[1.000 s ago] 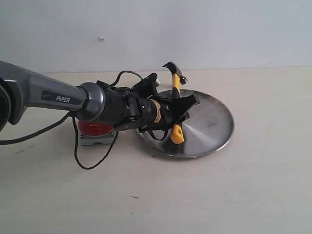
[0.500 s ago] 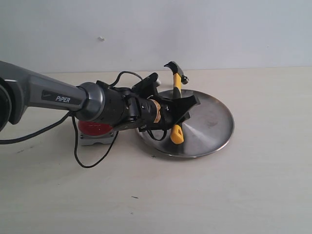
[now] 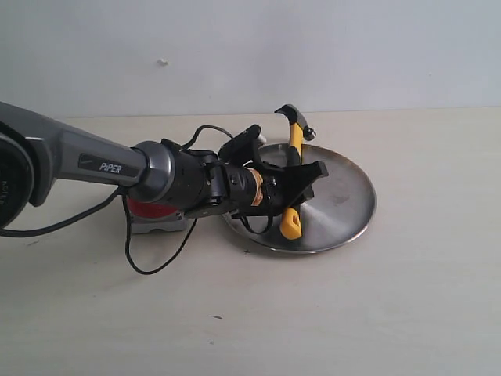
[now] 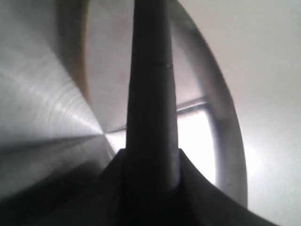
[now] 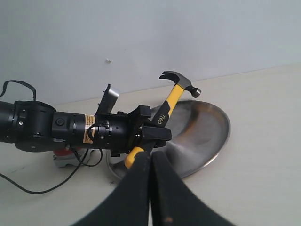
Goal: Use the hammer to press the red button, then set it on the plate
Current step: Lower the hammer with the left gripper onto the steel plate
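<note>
the hammer (image 3: 295,149) stands nearly upright over the left part of the plate (image 3: 344,196), with its dark head on top and the yellow looped end low, very close to the metal surface; if the loop touches the plate or not, i cannot tell. the left gripper (image 3: 301,182) is clamped on the yellow-and-black handle about at its middle, one black finger on each side, and it reaches in from the left almost level with the bench (image 3: 329,313). in the right wrist view the hammer (image 5: 170,101) leans a little, head toward the wall, and the left gripper (image 5: 153,134) holds it over the left part of the plate (image 5: 207,127). the left wrist view is very close and dark: it shows the brushed surface and the rim of the plate (image 4: 225,141) with a dark bar across the middle, and what this bar is i cannot say. the red button (image 3: 149,209) sits on its grey base on the bench just left of the plate, partly hidden behind the left arm, with nothing touching it. a black cable (image 3: 153,262) hangs from the arm down to the bench in front of the button. the right gripper (image 5: 151,160) has its two dark fingers pressed together with nothing between them, and it is well apart from the plate, on the near side.
</note>
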Tool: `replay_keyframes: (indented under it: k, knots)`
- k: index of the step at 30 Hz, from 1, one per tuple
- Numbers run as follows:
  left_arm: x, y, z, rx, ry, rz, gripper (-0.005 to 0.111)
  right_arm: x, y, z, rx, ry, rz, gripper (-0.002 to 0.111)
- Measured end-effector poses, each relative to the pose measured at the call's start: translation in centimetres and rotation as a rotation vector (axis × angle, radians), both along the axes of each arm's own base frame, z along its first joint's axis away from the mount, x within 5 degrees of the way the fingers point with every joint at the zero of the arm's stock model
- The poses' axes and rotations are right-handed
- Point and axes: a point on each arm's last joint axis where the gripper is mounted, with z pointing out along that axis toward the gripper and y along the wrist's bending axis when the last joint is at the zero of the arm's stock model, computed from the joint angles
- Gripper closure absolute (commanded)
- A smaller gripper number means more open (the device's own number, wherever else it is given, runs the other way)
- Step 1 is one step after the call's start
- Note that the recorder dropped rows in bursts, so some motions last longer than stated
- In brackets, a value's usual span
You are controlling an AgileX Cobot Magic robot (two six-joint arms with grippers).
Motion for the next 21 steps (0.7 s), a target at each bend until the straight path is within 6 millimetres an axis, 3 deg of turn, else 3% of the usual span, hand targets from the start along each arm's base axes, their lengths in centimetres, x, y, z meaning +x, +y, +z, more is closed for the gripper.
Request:
replay_keyframes:
  k: [21]
  knots:
    - [-0.10,0.02,-0.59,0.007,0.016,-0.003,0.107,0.00,0.00,0.00,0.000,0.000,0.000,0.108]
